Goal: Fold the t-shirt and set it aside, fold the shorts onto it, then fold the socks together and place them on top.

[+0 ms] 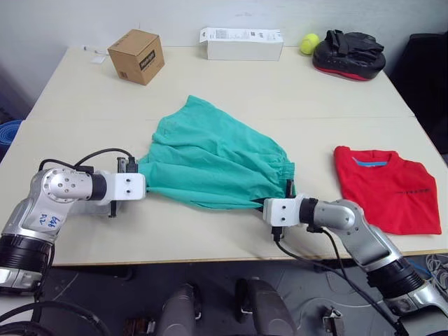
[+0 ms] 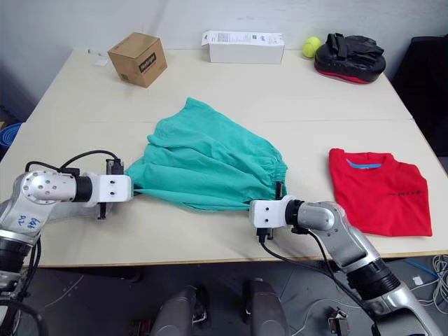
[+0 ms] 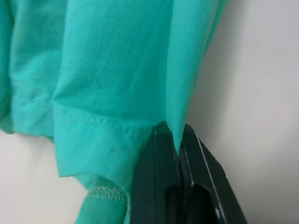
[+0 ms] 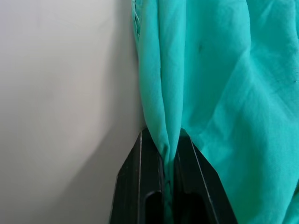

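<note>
Both grippers, left (image 1: 134, 170) and right (image 1: 288, 190), have jaws clamped on the shorts' (image 1: 210, 157) near corners, mid-tabletop (image 1: 294, 91). The shirt (image 1: 388, 187) lies folded by the right edge. Best to lift both evenly, keeping the cloth taut while folding.

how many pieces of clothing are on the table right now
More than 2: the teal shorts at the table's middle, pinched by both grippers, the red t-shirt lying to the robot's right, and the grey socks partly hidden under the left arm.
</note>
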Robot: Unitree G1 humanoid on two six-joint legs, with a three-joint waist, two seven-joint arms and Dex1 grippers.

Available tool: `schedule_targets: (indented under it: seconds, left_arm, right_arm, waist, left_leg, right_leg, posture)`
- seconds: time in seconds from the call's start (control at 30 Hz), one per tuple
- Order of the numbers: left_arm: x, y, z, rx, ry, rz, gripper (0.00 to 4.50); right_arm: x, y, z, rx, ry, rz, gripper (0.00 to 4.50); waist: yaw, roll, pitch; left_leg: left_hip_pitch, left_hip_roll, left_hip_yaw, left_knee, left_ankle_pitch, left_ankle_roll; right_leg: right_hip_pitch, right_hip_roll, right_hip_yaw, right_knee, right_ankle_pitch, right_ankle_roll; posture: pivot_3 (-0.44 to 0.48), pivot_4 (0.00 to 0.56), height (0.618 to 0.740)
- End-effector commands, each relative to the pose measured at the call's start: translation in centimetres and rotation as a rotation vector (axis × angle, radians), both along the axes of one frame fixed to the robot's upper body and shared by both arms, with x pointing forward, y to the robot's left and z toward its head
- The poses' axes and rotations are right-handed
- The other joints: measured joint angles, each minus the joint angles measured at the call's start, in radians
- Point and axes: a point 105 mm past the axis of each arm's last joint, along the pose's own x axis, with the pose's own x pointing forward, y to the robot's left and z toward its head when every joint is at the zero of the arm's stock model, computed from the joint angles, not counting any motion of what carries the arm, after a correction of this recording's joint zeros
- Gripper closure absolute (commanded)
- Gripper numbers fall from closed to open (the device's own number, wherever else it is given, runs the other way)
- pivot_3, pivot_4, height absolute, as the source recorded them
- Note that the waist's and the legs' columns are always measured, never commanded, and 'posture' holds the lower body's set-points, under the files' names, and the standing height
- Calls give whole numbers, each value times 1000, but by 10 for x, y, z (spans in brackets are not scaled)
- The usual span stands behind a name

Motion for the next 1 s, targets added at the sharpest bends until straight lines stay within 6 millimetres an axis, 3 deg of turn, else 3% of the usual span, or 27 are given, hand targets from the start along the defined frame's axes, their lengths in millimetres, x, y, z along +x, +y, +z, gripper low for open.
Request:
schedule_targets:
  seconds: [0.03, 0.17, 0.33, 0.43, 0.73, 1.0]
  left_arm:
    - [-8, -2, 11, -33, -25, 15, 4480]
    - [-20, -10, 13, -73, -16, 25, 4480]
    - [-37, -23, 15, -154, 21, 51, 4480]
    - [-49, -27, 9, -181, 88, 75, 4480]
    - [-111, -45, -10, -231, 365, 8, 4480]
    - [-137, -52, -13, -258, 498, -20, 4480]
  right_arm:
    - [-5, -10, 14, 28, 40, 71, 4500]
    - [-7, -14, 20, 34, 74, 134, 4500]
    - [-25, -19, 23, 35, 161, 266, 4500]
    - [-33, -21, 24, 37, 205, 310, 4500]
    - [-51, -35, 21, 11, 326, 348, 4500]
    - [-74, -50, 21, -36, 444, 389, 4500]
  waist:
    - [-1, 0, 0]
    - [-1, 0, 0]
    - [0, 0, 0]
    - [1, 0, 0]
    - [0, 0, 0]
    - [3, 1, 0]
  left_leg:
    - [0, 0, 0, 0, 0, 0]
    - [0, 0, 0, 0, 0, 0]
    - [0, 0, 0, 0, 0, 0]
    - [0, 0, 0, 0, 0, 0]
    - [1, 0, -1, -1, 0, 0]
    - [1, 0, -3, -1, -4, 6]
  right_leg:
    - [0, 0, 0, 0, 0, 0]
    - [0, 0, 0, 0, 0, 0]
    - [0, 0, 0, 0, 0, 0]
    - [1, 0, 0, 0, 0, 0]
    - [1, -1, 1, 0, 0, -1]
    - [2, -2, -1, -2, -2, -4]
  posture:
    - [0, 150, 740]
    - [0, 150, 740]
    - [0, 150, 740]
    - [0, 150, 740]
    - [0, 150, 740]
    - [0, 150, 740]
